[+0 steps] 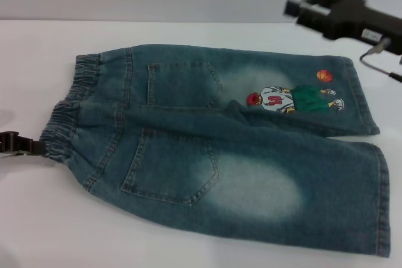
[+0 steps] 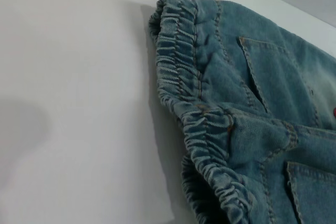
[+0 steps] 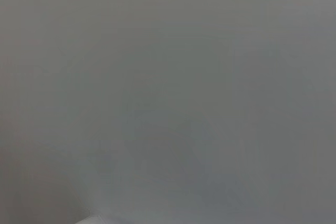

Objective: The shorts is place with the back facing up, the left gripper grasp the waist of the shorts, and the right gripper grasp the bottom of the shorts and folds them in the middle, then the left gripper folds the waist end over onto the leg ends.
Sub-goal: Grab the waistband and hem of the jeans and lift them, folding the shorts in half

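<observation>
The shorts [image 1: 232,149] lie flat and fully spread across the middle of the white table [image 1: 38,218], back side up, both patch pockets showing. The waist [image 1: 66,117] points toward the table's left edge and the leg ends [image 1: 377,174] toward its right edge. No fold has been made: the two legs lie side by side, neither brought over the other.

My left gripper [image 1: 38,147] sits low at the left edge of the table, its tip reaching the near end of the puckered band. It looks to be touching the cloth there, but I cannot tell whether my fingers are parted or closed on it. My wrist view shows the ruffled band close up and the back pockets.

My right gripper [image 1: 295,5] hangs in the air over the far right corner, well apart from the hems. Its two fingers look slightly parted and hold nothing.

I judge the task to be near its start: the right grasp, the middle fold and the waist-over-hems fold all remain.
</observation>
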Robot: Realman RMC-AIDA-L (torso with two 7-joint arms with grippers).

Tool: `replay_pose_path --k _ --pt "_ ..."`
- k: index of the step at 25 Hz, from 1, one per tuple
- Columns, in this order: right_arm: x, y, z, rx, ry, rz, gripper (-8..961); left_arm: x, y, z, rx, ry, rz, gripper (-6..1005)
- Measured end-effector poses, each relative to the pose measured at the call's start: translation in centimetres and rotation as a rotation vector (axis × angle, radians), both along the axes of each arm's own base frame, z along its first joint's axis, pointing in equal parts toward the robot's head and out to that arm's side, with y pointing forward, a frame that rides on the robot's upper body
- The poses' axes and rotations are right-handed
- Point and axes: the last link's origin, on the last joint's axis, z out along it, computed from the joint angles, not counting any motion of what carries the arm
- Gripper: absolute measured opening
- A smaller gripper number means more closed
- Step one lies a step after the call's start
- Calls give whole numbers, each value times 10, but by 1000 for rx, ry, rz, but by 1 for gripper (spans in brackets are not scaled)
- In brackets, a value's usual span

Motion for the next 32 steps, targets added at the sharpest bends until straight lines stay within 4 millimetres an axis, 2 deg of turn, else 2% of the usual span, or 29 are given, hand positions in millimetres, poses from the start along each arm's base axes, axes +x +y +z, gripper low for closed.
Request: replay_pose_path --k 7,13,18,24,32 --pt "-17 -27 -4 -253 -25 181 590 2 4 -1 2 7 -11 41" --pt "-20 -51 18 -382 60 273 591 5 4 -7 -3 3 -25 38" --pt "-9 -75 32 -549 28 310 591 6 4 -11 -7 -3 -27 40" --pt "8 -92 30 -701 -79 283 590 7 4 -15 -7 -8 -28 42" --pt "17 -114 32 -878 -157 315 590 11 6 -20 -11 -7 -37 45"
